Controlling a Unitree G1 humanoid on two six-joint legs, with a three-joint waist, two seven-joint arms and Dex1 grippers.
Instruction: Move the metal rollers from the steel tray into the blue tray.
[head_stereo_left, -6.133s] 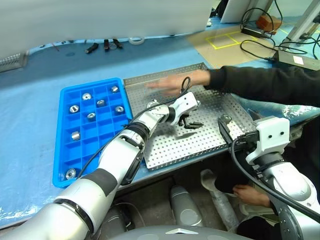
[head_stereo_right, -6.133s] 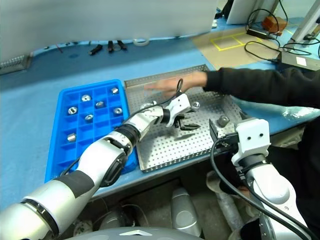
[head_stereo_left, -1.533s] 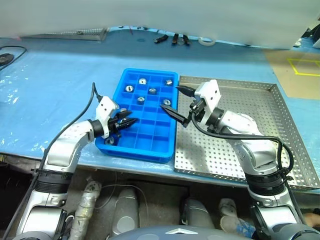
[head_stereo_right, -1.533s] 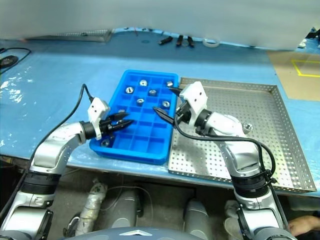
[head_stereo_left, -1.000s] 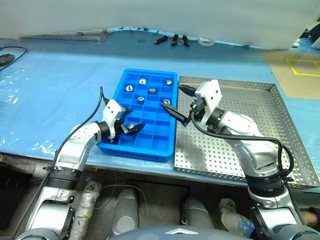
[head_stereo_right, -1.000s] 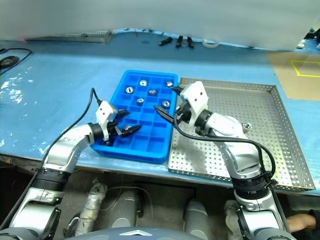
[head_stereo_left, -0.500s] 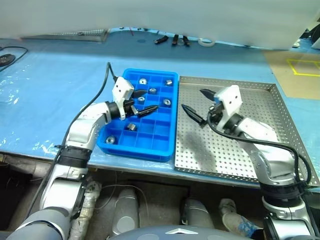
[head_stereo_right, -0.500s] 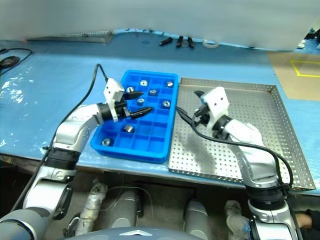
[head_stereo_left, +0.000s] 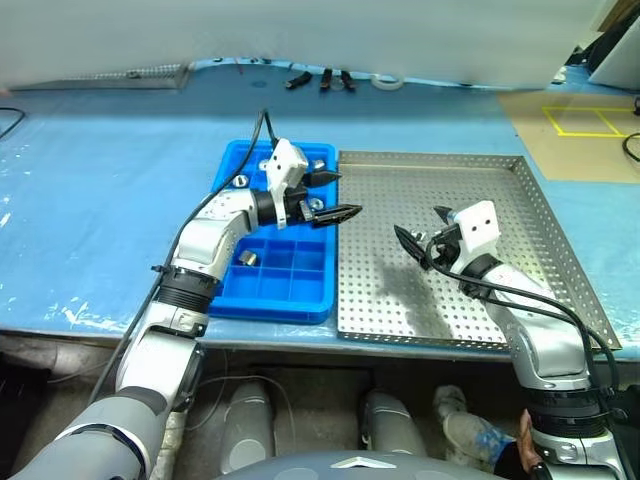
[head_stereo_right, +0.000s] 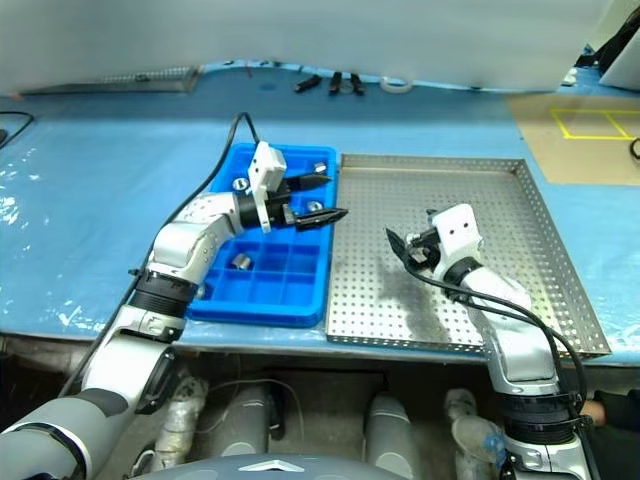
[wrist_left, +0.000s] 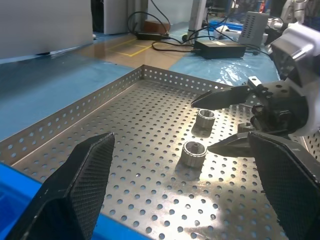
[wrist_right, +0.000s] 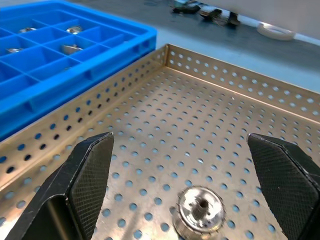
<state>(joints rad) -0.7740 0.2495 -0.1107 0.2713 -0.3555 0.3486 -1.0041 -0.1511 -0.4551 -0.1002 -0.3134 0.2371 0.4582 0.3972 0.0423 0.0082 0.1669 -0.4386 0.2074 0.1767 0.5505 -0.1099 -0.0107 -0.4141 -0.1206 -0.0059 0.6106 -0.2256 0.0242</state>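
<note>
between the open jaws, a roller (wrist_right: 201, 210)

On the table (head_stereo_left: 90, 200) the blue tray (head_stereo_left: 285, 290) lies left of the steel tray (head_stereo_left: 500, 200), their sides touching. Several metal rollers (head_stereo_left: 247, 258) sit in separate compartments of the blue tray. Two more rollers (wrist_left: 193, 153) lie near each other on the steel tray. Small tools (head_stereo_left: 318, 78) lie behind both trays, well apart.

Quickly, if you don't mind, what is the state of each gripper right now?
Left gripper: open, holding nothing, over the bright blue compartment tray's edge.
Right gripper: open, holding nothing, above the perforated steel tray.
</note>
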